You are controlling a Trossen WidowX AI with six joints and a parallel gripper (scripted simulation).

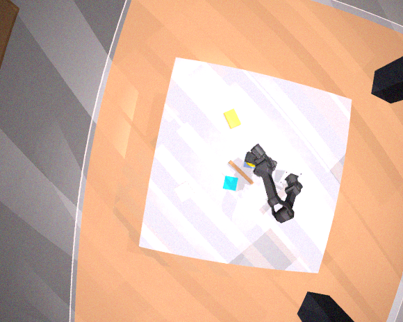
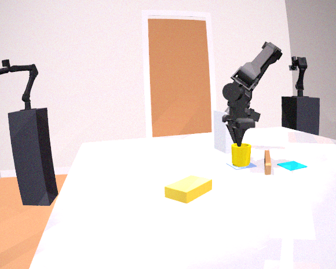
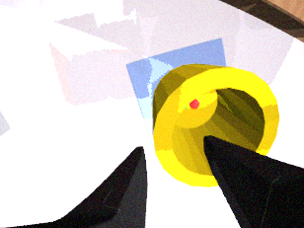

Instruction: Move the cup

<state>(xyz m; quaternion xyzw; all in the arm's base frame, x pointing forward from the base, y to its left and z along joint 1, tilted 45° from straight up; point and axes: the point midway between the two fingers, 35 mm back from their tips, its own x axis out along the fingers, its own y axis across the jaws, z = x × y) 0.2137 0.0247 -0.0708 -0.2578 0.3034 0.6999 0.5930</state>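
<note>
Your fingers stand part-open, gripping nothing, and apparently straddle the wall of the cup (image 3: 216,125). It sits upright on the pale blue pad (image 3: 187,60), so the marble (image 3: 194,104) stays in.

I work in what looks like a robotics test room: my white bench (image 2: 128,226) stands in the middle of an orange wood-toned floor (image 2: 9,229), under bare pale walls (image 2: 84,72). Two dark pedestals (image 2: 32,156) flank it, each carrying a slim jointed robot arm (image 2: 24,78). A plain orange door (image 2: 178,76) in a white frame is the only other fitting.
</note>
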